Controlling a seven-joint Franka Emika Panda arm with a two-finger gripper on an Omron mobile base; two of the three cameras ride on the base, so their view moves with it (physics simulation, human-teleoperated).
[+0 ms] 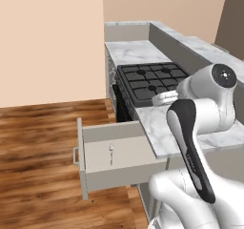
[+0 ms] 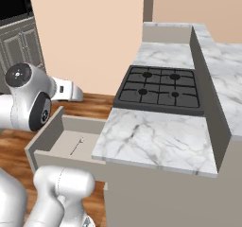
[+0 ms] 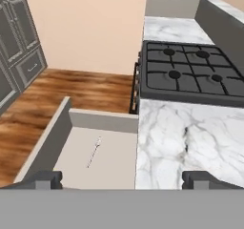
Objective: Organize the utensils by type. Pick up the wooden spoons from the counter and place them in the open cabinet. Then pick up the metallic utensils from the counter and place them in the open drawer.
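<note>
One thin silver utensil (image 3: 93, 151) lies on the floor of the open drawer (image 1: 116, 159), so by my reading that part of the sorting is done; the marble desk (image 2: 156, 138) beside it carries nothing I can make out, and neither wooden spoons nor orange fork are visible from here.

Starting with the biggest hazard: the drawer stands pulled far out over the wooden floor (image 1: 43, 132), its front and bar handle (image 1: 75, 155) jutting into the space where the base would drive or the arm would swing low. A careless turn could clip that front or shove it shut. Next, the desk edge sits right against the drawer's side wall, and the gripper (image 3: 123, 178), its jaws spread wide and empty, hangs above that seam; a straight descent could land one finger on the marble lip.

The stove (image 2: 160, 89) and raised back ledge (image 2: 208, 79) hem in the far side. Open room lies leftward over the floor. The silver piece is slender and possibly light; a bump to the drawer might slide it.
</note>
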